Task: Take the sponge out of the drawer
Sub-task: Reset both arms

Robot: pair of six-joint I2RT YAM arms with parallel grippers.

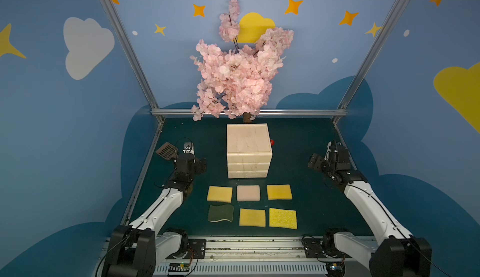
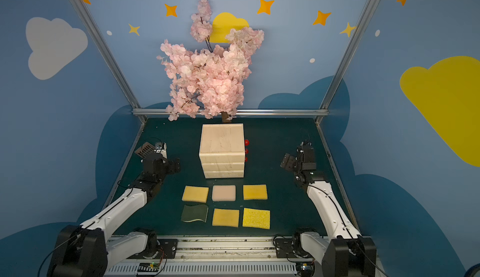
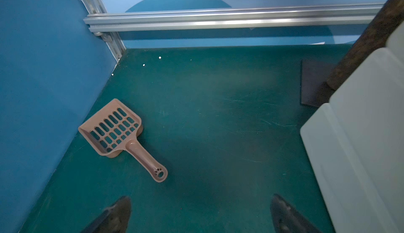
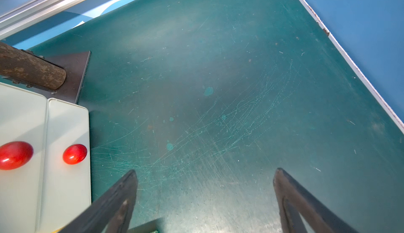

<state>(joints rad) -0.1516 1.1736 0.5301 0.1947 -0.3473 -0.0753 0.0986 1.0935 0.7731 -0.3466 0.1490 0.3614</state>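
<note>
Our left pincer (image 3: 201, 199) and right pincer (image 4: 205, 171) stand spread and empty, flanking the shut drawer unit (image 1: 249, 151) — the sponge hidden inside, we judge. Its red knobs (image 4: 74, 154) face the right pincer, so that side suits the pull.

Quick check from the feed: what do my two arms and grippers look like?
The left arm and right arm match: white shells on the long links, black joints and wrists, thin black cables along them. The left gripper and right gripper have dark, tapered fingers.
</note>
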